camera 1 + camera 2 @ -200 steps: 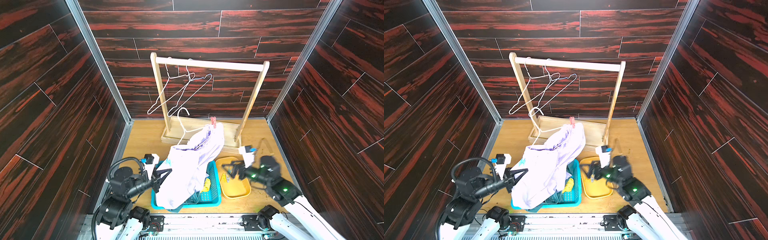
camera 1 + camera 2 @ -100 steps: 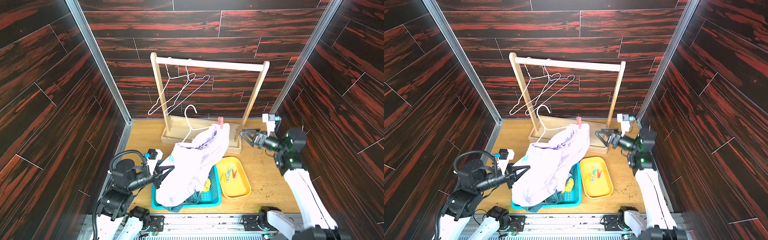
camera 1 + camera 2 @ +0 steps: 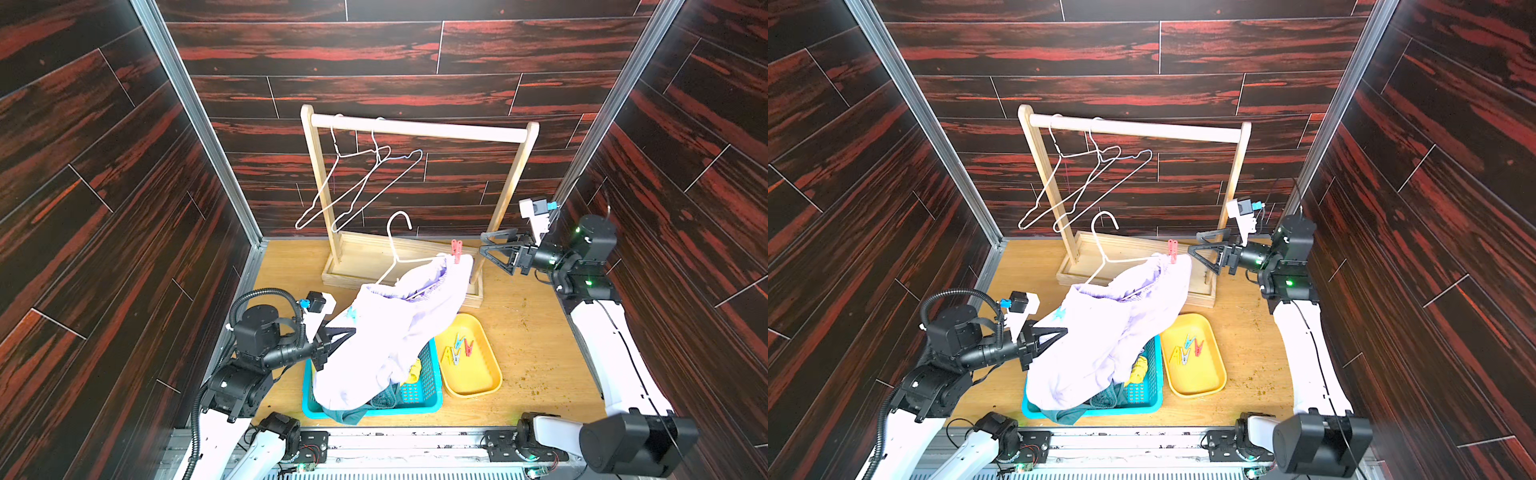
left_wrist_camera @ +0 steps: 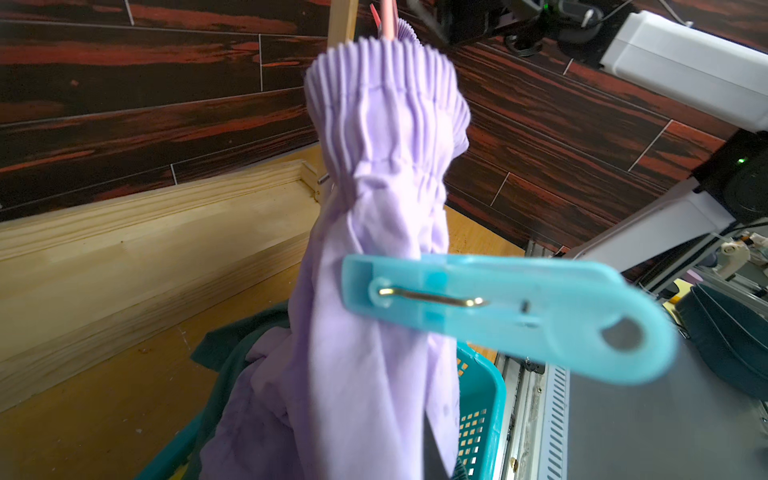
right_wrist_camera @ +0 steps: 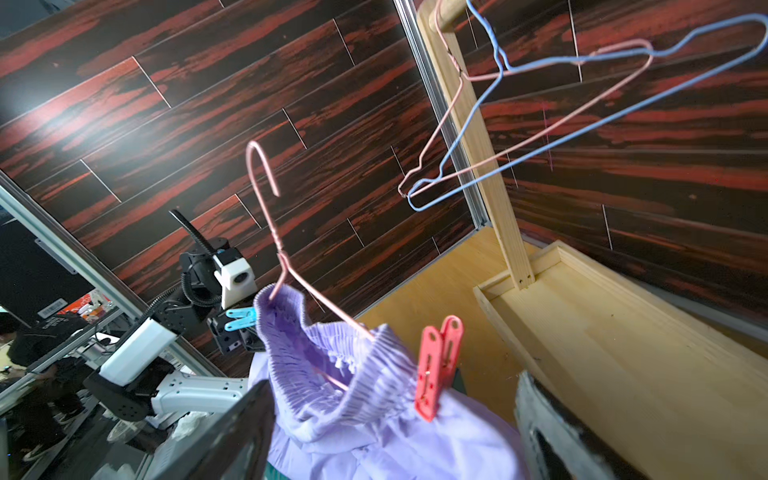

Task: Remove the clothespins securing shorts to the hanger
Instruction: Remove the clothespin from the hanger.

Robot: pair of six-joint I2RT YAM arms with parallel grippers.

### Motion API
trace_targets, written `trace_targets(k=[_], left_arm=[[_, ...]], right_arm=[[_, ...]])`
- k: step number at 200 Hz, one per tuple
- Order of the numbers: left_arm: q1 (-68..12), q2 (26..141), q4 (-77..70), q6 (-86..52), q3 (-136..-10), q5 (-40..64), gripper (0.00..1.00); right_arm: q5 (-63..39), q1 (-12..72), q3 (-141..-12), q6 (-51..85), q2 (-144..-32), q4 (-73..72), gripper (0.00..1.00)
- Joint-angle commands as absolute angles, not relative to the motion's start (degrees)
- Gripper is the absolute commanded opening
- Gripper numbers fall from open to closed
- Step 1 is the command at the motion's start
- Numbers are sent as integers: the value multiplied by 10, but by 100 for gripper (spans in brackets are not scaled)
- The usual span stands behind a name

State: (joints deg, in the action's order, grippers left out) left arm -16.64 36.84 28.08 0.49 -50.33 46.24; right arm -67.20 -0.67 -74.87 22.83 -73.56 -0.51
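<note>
Above the left rim of the teal basket (image 3: 432, 400), the left gripper (image 3: 352, 331) has its jaws pressed together on the edge of the lavender shorts (image 3: 395, 332). The light-blue clothespin (image 4: 498, 316) is clipped to the waistband just above those jaws. The shorts hang from a pink wire hanger (image 3: 395, 249) held in the air over the basket, and their lower end drapes into it. The red clothespin (image 5: 438, 370) pinches the other end of the waistband, high above the basket's right rear corner. Just right of the basket, a yellow tray (image 3: 484, 384) holds four loose clothespins (image 3: 457, 349). Beyond the tray and level with the red clothespin, the right gripper (image 3: 484, 245) has its jaws spread wide. In both top views the clothespin sits just ahead of the fingertips, not yet between them.

A second earlier the right gripper hung low over the tray. It has since risen and closed in on the red clothespin. The left arm has lifted the hanger higher above the basket.
</note>
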Motion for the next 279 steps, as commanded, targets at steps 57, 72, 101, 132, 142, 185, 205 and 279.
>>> trace_targets(k=[57, 72, 101, 132, 142, 185, 205, 279], left_arm=[[-202, 364, 283, 40, -543, 482, 0], [-208, 364, 284, 39, -544, 480, 0], [-216, 362, 281, 37, -551, 478, 0], [-220, 357, 283, 34, -553, 477, 0], [-220, 355, 285, 36, -553, 475, 0], [-221, 353, 300, 44, -554, 468, 0], [-221, 353, 303, 44, -556, 466, 0], [-221, 352, 302, 43, -557, 464, 0]], right_arm=[[-723, -5, -753, 206, -742, -15, 89], [-736, -1, -742, 214, -734, -44, 89], [-743, 6, -736, 222, -729, -66, 87], [-750, 11, -736, 220, -726, -65, 84], [-751, 14, -736, 219, -722, -65, 83], [-759, 30, -739, 218, -722, -64, 77], [-759, 36, -740, 218, -720, -63, 73], [-765, 48, -758, 182, -733, -11, 59]])
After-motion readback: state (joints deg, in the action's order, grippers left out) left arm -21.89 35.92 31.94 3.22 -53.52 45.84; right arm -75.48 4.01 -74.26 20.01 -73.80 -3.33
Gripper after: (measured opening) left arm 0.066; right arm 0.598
